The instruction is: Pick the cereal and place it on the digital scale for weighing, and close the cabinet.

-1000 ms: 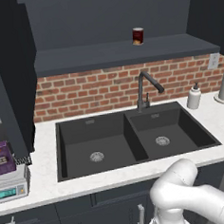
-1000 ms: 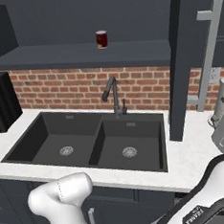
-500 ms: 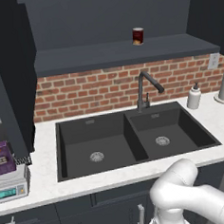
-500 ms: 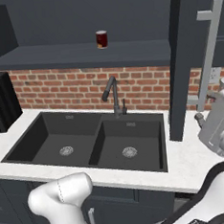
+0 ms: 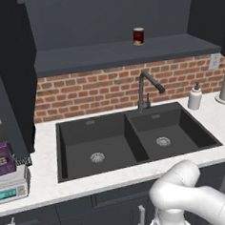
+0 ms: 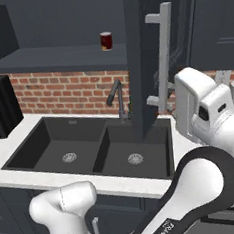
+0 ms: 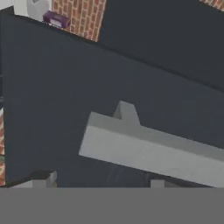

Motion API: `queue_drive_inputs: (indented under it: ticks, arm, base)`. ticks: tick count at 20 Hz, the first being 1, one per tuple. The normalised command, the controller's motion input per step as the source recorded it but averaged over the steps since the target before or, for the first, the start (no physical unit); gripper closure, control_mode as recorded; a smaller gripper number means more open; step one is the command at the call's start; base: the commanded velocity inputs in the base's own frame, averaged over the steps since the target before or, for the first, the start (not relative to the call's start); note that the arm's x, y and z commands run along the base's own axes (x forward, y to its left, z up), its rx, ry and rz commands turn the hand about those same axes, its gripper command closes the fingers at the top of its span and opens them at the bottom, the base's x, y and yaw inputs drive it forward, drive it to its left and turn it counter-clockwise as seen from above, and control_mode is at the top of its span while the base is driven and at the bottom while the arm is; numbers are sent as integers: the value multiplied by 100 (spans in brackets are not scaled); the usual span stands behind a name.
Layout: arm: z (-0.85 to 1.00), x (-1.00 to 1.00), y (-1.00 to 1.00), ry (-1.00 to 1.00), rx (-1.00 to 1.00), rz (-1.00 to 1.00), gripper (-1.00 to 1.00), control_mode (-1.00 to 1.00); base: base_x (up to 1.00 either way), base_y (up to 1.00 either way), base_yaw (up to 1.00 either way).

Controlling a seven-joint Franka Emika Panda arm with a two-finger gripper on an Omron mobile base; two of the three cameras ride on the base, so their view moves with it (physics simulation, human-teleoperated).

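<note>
The cabinet door [image 6: 140, 61] stands swung out over the sink, edge-on to the right base view, with its silver bar handle [image 6: 163, 55] facing my white hand [image 6: 193, 102], which is close beside the handle's lower half. In the hand view the handle [image 7: 153, 151] crosses the dark door [image 7: 65, 87] just ahead of my gripper [image 7: 100, 181]. Its fingertips [image 7: 43, 178] stand apart and it is open, holding nothing. The purple cereal [image 5: 3, 159] stands on the digital scale [image 5: 13, 188] at the counter's left end. The cereal [image 7: 56, 19] also shows far off, past the door.
A dark red can [image 5: 138, 36] sits on the shelf above the brick wall. A black double sink [image 5: 131, 141] with a faucet [image 5: 146, 90] fills the middle counter. A soap dispenser [image 5: 194, 97] stands at the right. A black microwave [image 6: 0, 104] is at the left.
My hand has moved left toward the cabinet door's handle, and the jaws have narrowed. The cereal, the scale and the can have not moved.
</note>
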Motion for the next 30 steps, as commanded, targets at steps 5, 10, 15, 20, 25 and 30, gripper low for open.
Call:
queue_drive_inputs:
  ticks: [5, 10, 15, 20, 25, 30]
  arm:
    - [19, -24, 100, 0, -20, -1, -100, -100]
    - [-5, 18, 100, 0, -20, -19, -100, -100]
    - [-6, 52, 100, 0, -13, -27, -100, -100]
    - [0, 54, 100, 0, -11, -29, -100, -100]
    - [0, 55, 100, 6, -9, -31, -100, -100]
    - [3, 55, 83, 9, -9, -28, -100, -100]
  base:
    - [0, 0, 0]
    - [0, 0, 0]
    - [0, 0, 0]
    - [0, 0, 0]
    - [0, 0, 0]
    - [0, 0, 0]
